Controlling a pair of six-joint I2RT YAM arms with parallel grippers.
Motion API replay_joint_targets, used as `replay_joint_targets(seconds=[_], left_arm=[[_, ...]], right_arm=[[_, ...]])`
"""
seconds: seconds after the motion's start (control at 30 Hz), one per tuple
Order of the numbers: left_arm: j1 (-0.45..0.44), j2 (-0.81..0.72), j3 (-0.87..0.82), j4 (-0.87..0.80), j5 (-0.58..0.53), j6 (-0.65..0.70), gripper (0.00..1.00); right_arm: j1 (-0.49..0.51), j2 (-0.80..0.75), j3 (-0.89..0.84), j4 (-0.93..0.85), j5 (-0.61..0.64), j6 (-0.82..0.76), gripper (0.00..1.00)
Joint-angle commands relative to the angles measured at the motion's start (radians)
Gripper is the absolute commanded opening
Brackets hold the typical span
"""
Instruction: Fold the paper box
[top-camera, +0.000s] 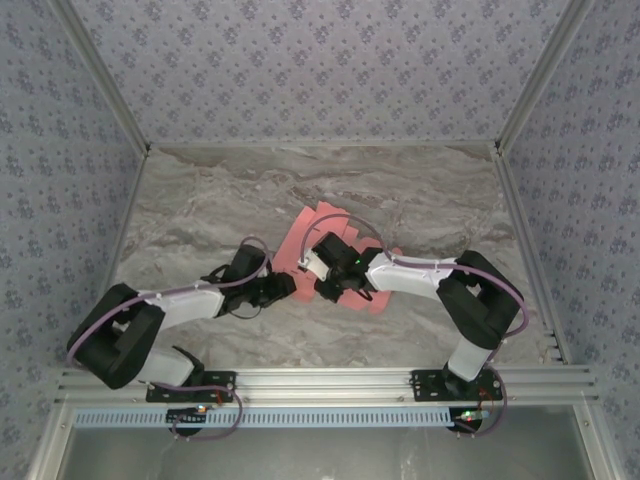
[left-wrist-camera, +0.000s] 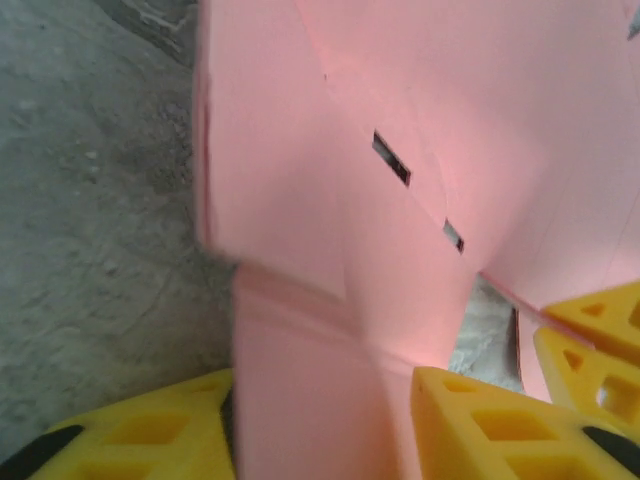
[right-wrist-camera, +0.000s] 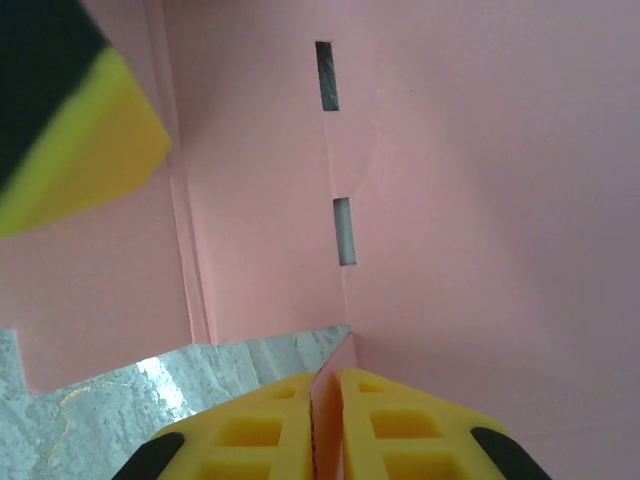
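The salmon-pink thin-card paper box (left-wrist-camera: 420, 110) looks matt and smooth. The yellow plastic fingers (right-wrist-camera: 400, 425) are matt too, and the grey marbled table (left-wrist-camera: 90, 220) looks slightly rough.

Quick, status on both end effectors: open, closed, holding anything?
Left end effector: straddling a flap of the paper box; whether it grips cannot be told.
Right end effector: closed on an edge of the paper box.
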Motion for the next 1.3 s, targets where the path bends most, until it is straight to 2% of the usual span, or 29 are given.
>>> replay_joint_targets(seconds=[0.0,0.1,0.17,0.23,0.33,0.37,0.6,0.83,0.97,1.03,1.17,1.27], left_arm=[[-0.020,0.028,0.027,-0.011,-0.051,-0.019,0.29],[-0.023,0.004,0.043,-0.070,-0.093,0.013,0.08],[-0.027,-0.022,0.061,-0.131,-0.135,0.054,0.00],[-0.029,-0.043,0.076,-0.179,-0.169,0.103,0.00],[-0.034,-0.064,0.087,-0.198,-0.217,0.178,0.00],[-0.042,-0.071,0.085,-0.193,-0.246,0.201,0.00],[-0.100,-0.097,0.070,-0.133,-0.372,0.299,0.00],[-0.148,-0.162,0.045,-0.096,-0.527,0.424,0.00],[-0.155,-0.154,-0.007,0.009,-0.556,0.483,0.00],[-0.167,-0.140,-0.026,0.042,-0.594,0.508,0.00],[-0.209,-0.141,-0.060,0.097,-0.676,0.558,0.00],[-0.232,-0.145,-0.070,0.111,-0.714,0.581,0.00]], right_arm=[[-0.001,-0.014,-0.021,-0.016,-0.035,0.007,0.14],[-0.002,-0.024,-0.028,-0.015,-0.040,0.011,0.15],[-0.002,-0.030,-0.030,-0.013,-0.048,0.016,0.17],[-0.004,-0.033,-0.034,-0.004,-0.051,0.028,0.21],[-0.006,-0.033,-0.040,0.045,-0.007,0.095,0.32],[-0.007,-0.033,-0.049,0.083,0.029,0.149,0.35],[-0.018,-0.095,-0.181,0.377,0.079,0.472,0.46],[-0.053,-0.120,-0.224,0.455,0.049,0.666,0.50],[-0.044,-0.105,-0.274,0.612,0.014,0.831,0.51],[-0.032,-0.129,-0.286,0.641,0.048,0.933,0.51],[0.004,-0.227,-0.337,0.659,0.209,1.212,0.53],[0.020,-0.297,-0.353,0.606,0.312,1.410,0.63]])
